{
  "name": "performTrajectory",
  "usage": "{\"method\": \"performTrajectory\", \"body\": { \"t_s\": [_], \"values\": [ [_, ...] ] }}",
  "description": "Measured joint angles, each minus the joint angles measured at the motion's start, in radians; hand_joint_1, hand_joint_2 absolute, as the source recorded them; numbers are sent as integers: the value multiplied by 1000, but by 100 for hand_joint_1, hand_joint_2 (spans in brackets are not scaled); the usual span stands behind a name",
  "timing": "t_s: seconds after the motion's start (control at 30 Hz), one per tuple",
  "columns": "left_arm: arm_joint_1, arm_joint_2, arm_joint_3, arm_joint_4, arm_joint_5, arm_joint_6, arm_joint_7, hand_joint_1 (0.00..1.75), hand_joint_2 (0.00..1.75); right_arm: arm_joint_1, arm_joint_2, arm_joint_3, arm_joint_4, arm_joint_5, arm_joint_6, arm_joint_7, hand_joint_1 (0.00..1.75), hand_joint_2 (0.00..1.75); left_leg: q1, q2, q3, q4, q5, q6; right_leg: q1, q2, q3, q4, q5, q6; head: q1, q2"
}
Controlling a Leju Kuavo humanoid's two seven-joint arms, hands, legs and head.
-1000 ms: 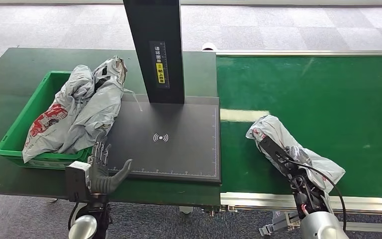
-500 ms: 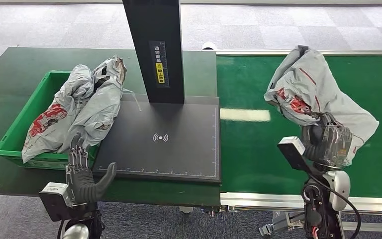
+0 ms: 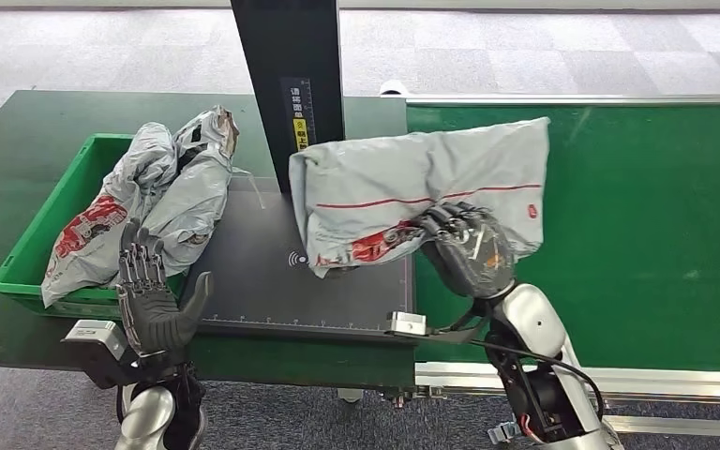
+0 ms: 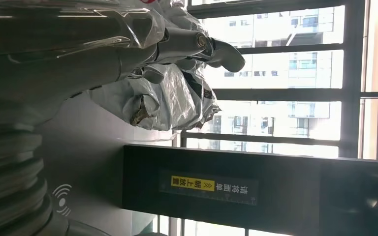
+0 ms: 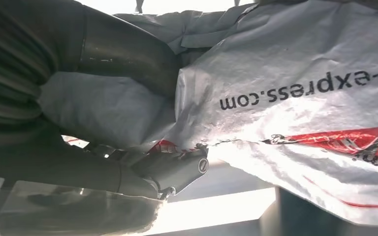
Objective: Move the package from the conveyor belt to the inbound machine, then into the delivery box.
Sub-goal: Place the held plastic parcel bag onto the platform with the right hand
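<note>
My right hand [image 3: 464, 248] grips a grey plastic package [image 3: 412, 187] with red print, held in the air over the right part of the black inbound machine plate [image 3: 272, 272] and the belt's left edge. In the right wrist view the same package [image 5: 295, 98] lies across my fingers [image 5: 172, 169]. My left hand [image 3: 155, 300] is raised at the plate's near-left corner, fingers spread, holding nothing. The green delivery box [image 3: 33, 248] at the left holds grey packages [image 3: 150, 202]. The green conveyor belt [image 3: 637, 206] runs to the right.
The machine's black upright column [image 3: 291, 84] rises behind the plate, just left of the held package. The dark green table [image 3: 19, 131] carries the box and the machine. Grey carpet floor lies beyond. The left wrist view shows the column's yellow label [image 4: 192, 184] and the box's packages [image 4: 167, 98].
My right hand has carried the package left from above the belt to over the machine plate. My left hand has risen slightly and stays spread.
</note>
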Motion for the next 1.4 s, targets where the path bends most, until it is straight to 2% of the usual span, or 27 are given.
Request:
{"method": "performTrajectory", "body": {
  "t_s": [0.1, 0.2, 0.4, 0.7, 0.73, 0.83, 0.9, 1.0, 1.1, 1.17, 1.27, 1.4],
  "values": [
    [-17, 2, -17, 24, 10, 2, -8, 0, 175, -107, 13, 164, 217, -24, 181, -37, 175, 175, 0, -1, 0, 0, 0, 0, 0, -1, 0, 0, 0, 0, 0, 0],
    [-31, 5, -31, 46, 18, 3, -10, 0, 175, -174, 45, 303, 392, -36, 277, -48, 175, 175, 0, -2, -1, 0, 0, 0, 0, -1, -1, 0, 0, 0, 0, 0],
    [-39, 9, -46, 74, 21, 3, -10, 0, 175, -242, 84, 460, 579, -65, 319, -27, 175, 175, 0, -1, -2, 0, 0, 0, 0, 0, -2, 0, 0, 0, 0, 0],
    [-40, 11, -52, 85, 21, 3, -10, 0, 175, -288, 100, 526, 651, -76, 318, -14, 175, 175, 0, 0, 3, 0, 0, 0, 0, 0, 1, 0, 0, 0, 0, 0],
    [-40, 12, -52, 86, 21, 3, -10, 0, 175, -290, 101, 532, 654, -80, 308, -5, 137, 175, 0, 0, 3, 0, 0, 0, 0, 0, 1, 0, 0, 0, 0, 0],
    [-40, 13, -54, 89, 22, 3, -10, 0, 175, -290, 106, 549, 663, -98, 225, 38, 8, 175, 0, 0, 3, 0, 0, 0, 0, 0, 2, 0, 0, 0, 0, 0],
    [-39, 15, -55, 91, 22, 3, -10, 0, 175, -289, 111, 554, 670, -124, 141, 74, 0, 175, 0, 0, 3, 0, 0, 0, 0, 0, 2, 0, 0, 0, 0, 0],
    [-38, 16, -57, 91, 22, 2, -9, 0, 175, -281, 116, 542, 671, -201, 27, 98, 0, 175, 0, 0, 3, 0, 0, 0, 0, 0, 2, 0, 0, 0, 0, 0],
    [-39, 17, -61, 93, 20, -1, -5, 0, 175, -256, 116, 488, 652, -298, -18, 97, 0, 175, 0, 0, 2, 0, 0, 0, 0, 0, 1, 0, 0, 0, 0, 0],
    [-40, 17, -64, 96, 19, -2, -2, 0, 175, -233, 113, 434, 627, -382, 5, 89, 0, 175, 0, 0, 1, 0, 0, 0, 0, 0, 0, 0, 0, 0, 0, 0],
    [-43, 17, -69, 103, 18, -2, 0, 0, 175, -185, 103, 326, 579, -554, 125, 56, 0, 175, 0, -1, 1, 0, 0, 0, 0, 0, 0, 0, 0, 0, 0, 0],
    [-44, 19, -71, 112, 19, -2, 0, 0, 175, -122, 91, 199, 529, -700, 253, 37, 0, 175, 0, 0, 0, 0, 0, 0, 0, 0, -1, 0, 0, 0, 0, 0]
  ]
}}
